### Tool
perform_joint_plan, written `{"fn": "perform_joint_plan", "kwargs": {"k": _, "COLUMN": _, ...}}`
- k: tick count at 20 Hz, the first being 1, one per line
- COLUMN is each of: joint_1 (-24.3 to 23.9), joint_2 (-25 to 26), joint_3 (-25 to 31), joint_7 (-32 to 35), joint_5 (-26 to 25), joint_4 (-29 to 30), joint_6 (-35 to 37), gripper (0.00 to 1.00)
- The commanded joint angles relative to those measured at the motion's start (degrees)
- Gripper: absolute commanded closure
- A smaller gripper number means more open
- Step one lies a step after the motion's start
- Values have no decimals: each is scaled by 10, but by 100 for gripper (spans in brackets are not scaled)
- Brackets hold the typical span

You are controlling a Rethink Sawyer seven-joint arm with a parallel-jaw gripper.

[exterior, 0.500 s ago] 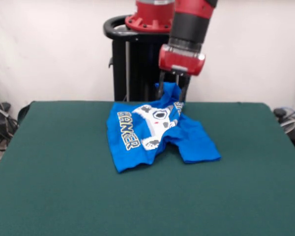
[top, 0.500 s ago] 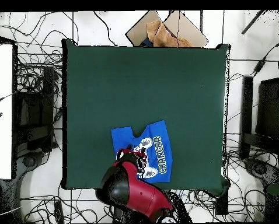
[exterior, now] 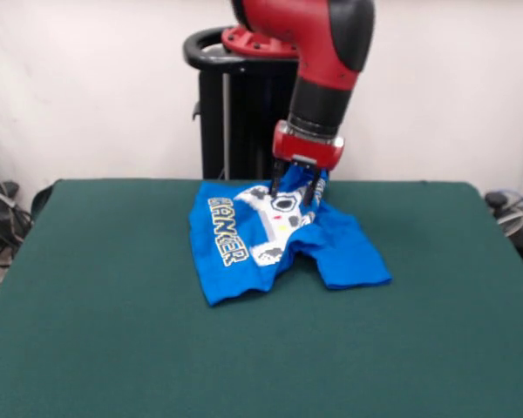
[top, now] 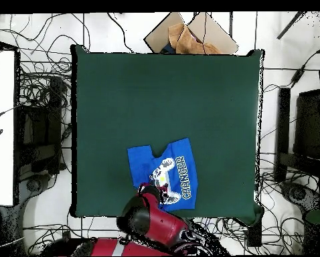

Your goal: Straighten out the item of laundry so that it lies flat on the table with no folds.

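Observation:
The blue T-shirt (exterior: pixel 279 239) lies crumpled on the far middle of the green table (exterior: pixel 113 331), with its controller print and part of the yellow words showing and folds along its far edge. My gripper (exterior: pixel 294 193) hangs straight down over the shirt's far edge, open around a bunch of blue cloth low down, just above the table. In the overhead view the shirt (top: pixel 169 170) lies near the table's (top: pixel 156 94) bottom edge, and the arm (top: pixel 149 217) covers its lower left part and hides the gripper.
The black pedestal (exterior: pixel 231 104) stands just behind the table's far edge. In the overhead view a cardboard box (top: pixel 189 33) lies beyond the top edge, cables cover the floor all round, and a white surface (top: pixel 1 127) stands at the left.
The gripper has come down and a little to the left. The raised peak of the shirt now sits lower, close to the table.

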Motion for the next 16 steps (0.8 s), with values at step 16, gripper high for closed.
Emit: {"fn": "perform_joint_plan", "kwargs": {"k": 16, "joint_1": 33, "joint_2": 1, "joint_3": -27, "joint_7": 197, "joint_5": 99, "joint_4": -18, "joint_6": -77, "gripper": 0}}
